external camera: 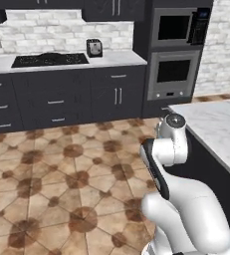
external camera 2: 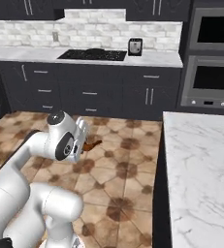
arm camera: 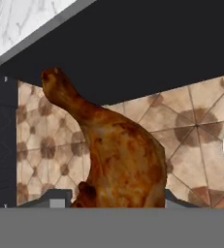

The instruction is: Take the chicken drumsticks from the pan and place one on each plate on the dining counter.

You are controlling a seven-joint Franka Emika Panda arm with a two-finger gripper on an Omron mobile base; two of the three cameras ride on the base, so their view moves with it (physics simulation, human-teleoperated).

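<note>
Pincer (arm camera: 118, 206) gripping chicken drumstick (arm camera: 114, 155) | dining counter (external camera 2: 200, 164) beside | tiled floor (external camera 2: 128, 169) below

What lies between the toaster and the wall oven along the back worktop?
Nothing: in the left base view, the marble worktop between the toaster and the wall oven is bare.

White robot arm (external camera: 173, 164) over patterned tile floor (external camera: 61, 184), dining counter (external camera: 218, 127) at right, stove (external camera: 49, 60), toaster (external camera: 94, 48), wall ovens (external camera: 173, 52) beyond
</note>
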